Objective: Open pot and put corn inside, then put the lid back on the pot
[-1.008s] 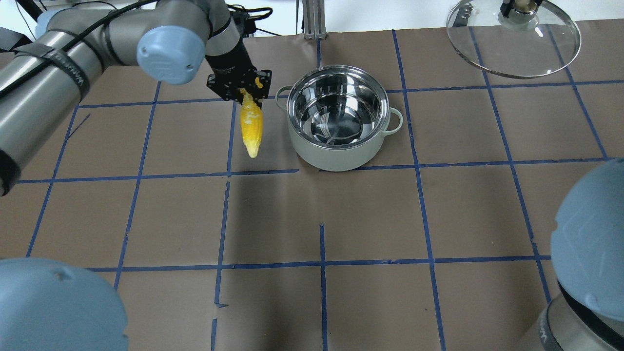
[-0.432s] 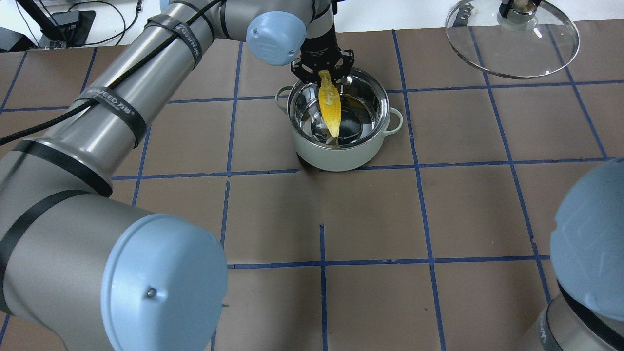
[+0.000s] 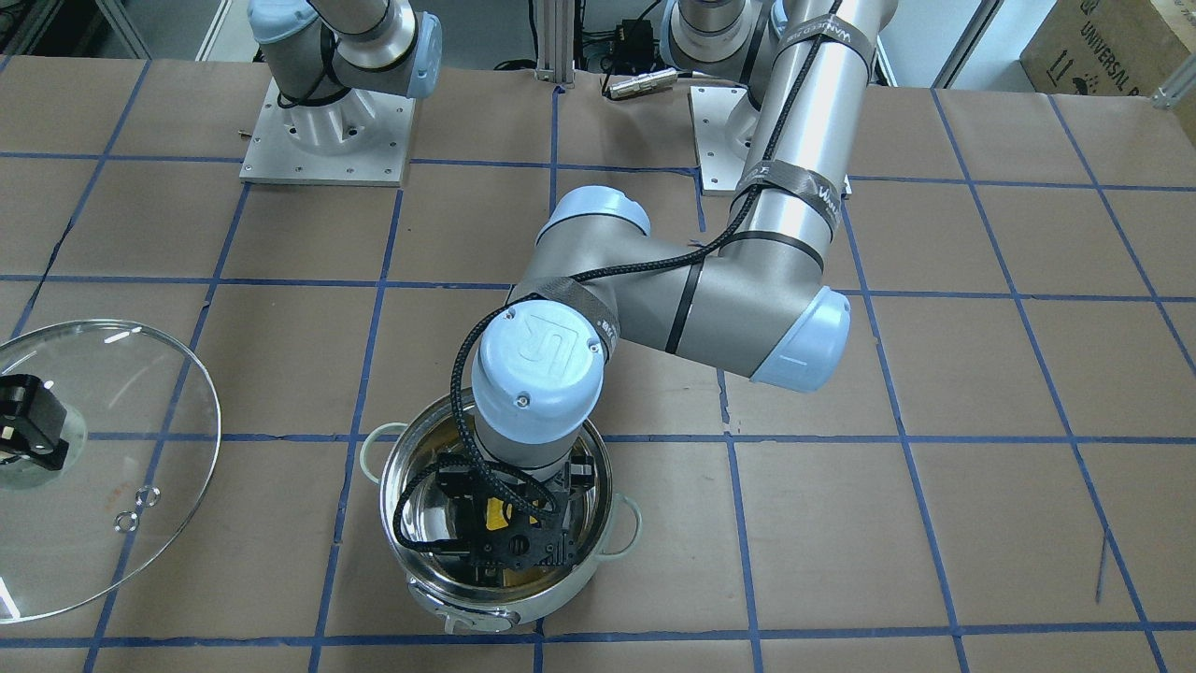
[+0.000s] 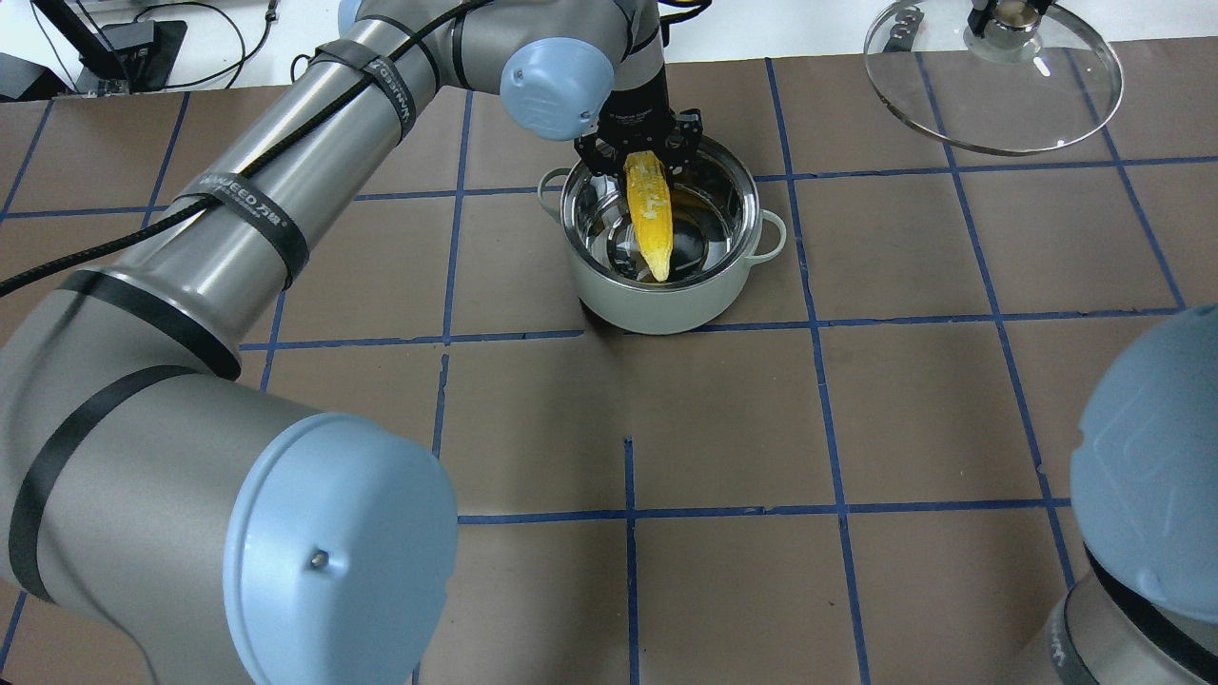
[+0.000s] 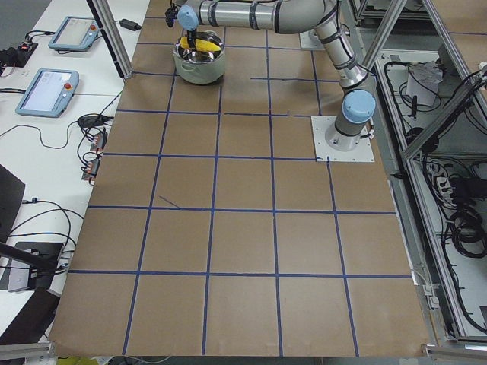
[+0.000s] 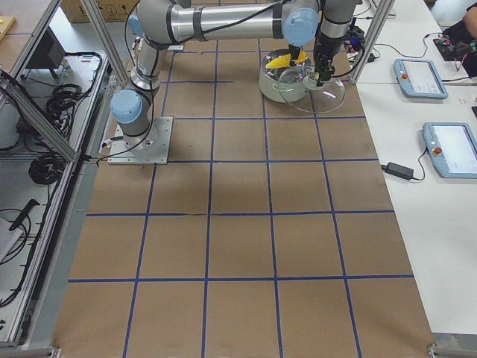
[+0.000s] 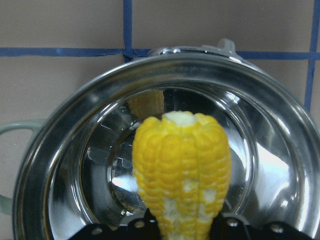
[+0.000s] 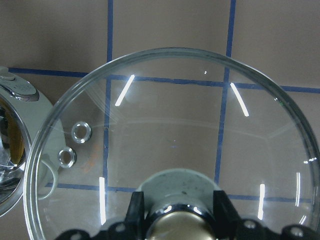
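The steel pot [image 4: 657, 309] stands open at the table's far middle; it also shows in the front view [image 3: 385, 509]. My left gripper [image 4: 639, 157] is opening around the thick end of the yellow corn [image 4: 649, 214], which hangs tip-down inside the pot's rim. The left wrist view shows the corn [image 7: 182, 165] over the pot's bottom [image 7: 270, 150]. My right gripper [image 4: 1009, 14] is shut on the knob of the glass lid [image 4: 990, 105], held to the pot's right, clear of it. The right wrist view shows the lid [image 8: 175, 125] and the knob between the fingers [image 8: 136, 207].
The table is brown paper with a blue tape grid. The pot's pale handles [image 4: 775, 236] stick out on both sides. My left arm's wrist [image 3: 561, 360] hangs over the pot in the front view. An aluminium post [image 3: 553, 37] stands between the arm bases.
My left gripper carried the corn from left of the pot to over it and lowered it inside the rim. The lid in my right gripper stayed about where it was.
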Tool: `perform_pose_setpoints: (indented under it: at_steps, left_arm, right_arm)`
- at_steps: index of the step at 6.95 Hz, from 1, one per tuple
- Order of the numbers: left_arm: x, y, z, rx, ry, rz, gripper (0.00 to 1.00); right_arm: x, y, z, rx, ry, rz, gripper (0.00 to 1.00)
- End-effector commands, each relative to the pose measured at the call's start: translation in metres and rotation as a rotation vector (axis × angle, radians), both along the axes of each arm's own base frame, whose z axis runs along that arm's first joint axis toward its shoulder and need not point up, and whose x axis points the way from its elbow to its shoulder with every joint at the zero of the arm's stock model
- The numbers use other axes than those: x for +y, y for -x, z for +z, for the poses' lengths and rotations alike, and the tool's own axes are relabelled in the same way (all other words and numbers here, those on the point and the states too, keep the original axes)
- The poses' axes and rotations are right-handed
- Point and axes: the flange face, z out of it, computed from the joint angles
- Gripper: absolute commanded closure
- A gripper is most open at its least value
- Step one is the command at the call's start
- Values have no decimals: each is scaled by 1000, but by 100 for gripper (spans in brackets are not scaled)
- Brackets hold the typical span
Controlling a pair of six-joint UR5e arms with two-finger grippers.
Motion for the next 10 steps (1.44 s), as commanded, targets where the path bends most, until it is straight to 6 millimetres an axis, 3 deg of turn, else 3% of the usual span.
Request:
perform_pose_setpoints:
  at_steps: [1,2,3,4,5,6,7,8,10]
  left_arm:
    - [-6,-43,23,-7,-21,-35,0]
    - [-7,-81,47,-9,-38,-71,0]
    - [2,-133,79,-39,-77,-106,0]
    - [23,-192,93,-87,-137,-197,0]
    - [64,-232,102,-78,-168,-216,0]
    - [116,-260,121,-73,-158,-168,0]
    - [162,-265,142,-78,-131,-159,0]
    - [189,-264,170,-87,-79,-156,0]
    - [197,-257,186,-90,-43,-153,0]
  right_arm:
    - [-2,0,-3,-3,-4,0,89]
    - [-1,-1,-1,-4,-1,0,89]
    - [-1,-7,2,-5,5,-21,89]
    - [0,-58,-2,-5,-3,-49,89]
    - [6,-121,-6,1,-3,-87,89]
    - [9,-164,-12,5,11,-95,89]
    - [14,-193,-18,3,2,-98,90]
    - [18,-223,-28,-4,-15,-89,91]
    - [28,-279,-49,-5,-20,-89,92]
